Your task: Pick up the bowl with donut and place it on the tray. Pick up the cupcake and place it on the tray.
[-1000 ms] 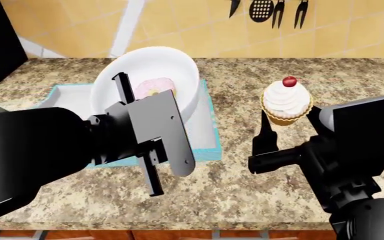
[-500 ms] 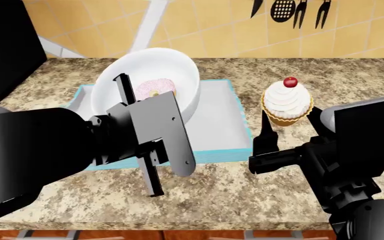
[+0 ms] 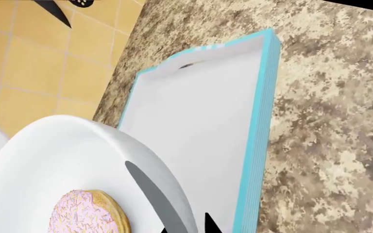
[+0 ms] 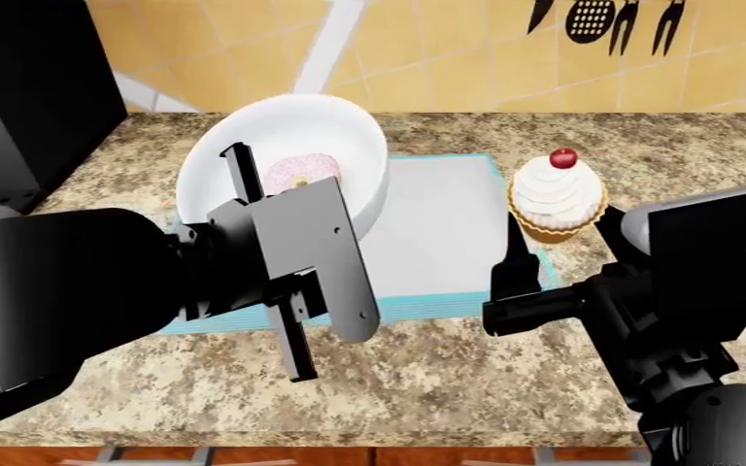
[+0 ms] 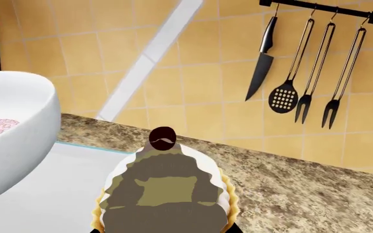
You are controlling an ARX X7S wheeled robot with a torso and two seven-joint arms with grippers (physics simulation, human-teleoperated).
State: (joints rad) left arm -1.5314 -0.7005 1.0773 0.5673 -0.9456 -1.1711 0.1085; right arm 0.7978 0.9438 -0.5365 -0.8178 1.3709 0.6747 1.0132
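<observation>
My left gripper [image 4: 259, 199] is shut on the rim of the white bowl [image 4: 288, 155] and holds it tilted above the left part of the tray [image 4: 445, 233]. The pink-iced donut [image 4: 298, 171] lies inside the bowl. In the left wrist view the gripper [image 3: 190, 225] pinches the bowl wall [image 3: 63, 160], with the donut [image 3: 89, 216] beside it and the tray [image 3: 199, 121] below. My right gripper [image 4: 561, 238] is shut on the cupcake [image 4: 558, 199], by the tray's right edge. In the right wrist view the cupcake [image 5: 167, 194] fills the gripper [image 5: 167, 229], with the bowl [image 5: 11, 131] and the tray [image 5: 57, 194] to one side.
The speckled granite counter [image 4: 477, 379] runs to a yellow tiled wall. A rack with a knife and utensils [image 5: 303, 73] hangs on that wall and shows in the head view [image 4: 593, 19] at the top right. A tall black appliance [image 4: 23, 97] stands at the left.
The tray, counter and wall have slid to the right in the head view, so the tray's right edge now reaches the cupcake. Both grippers keep their holds and poses.
</observation>
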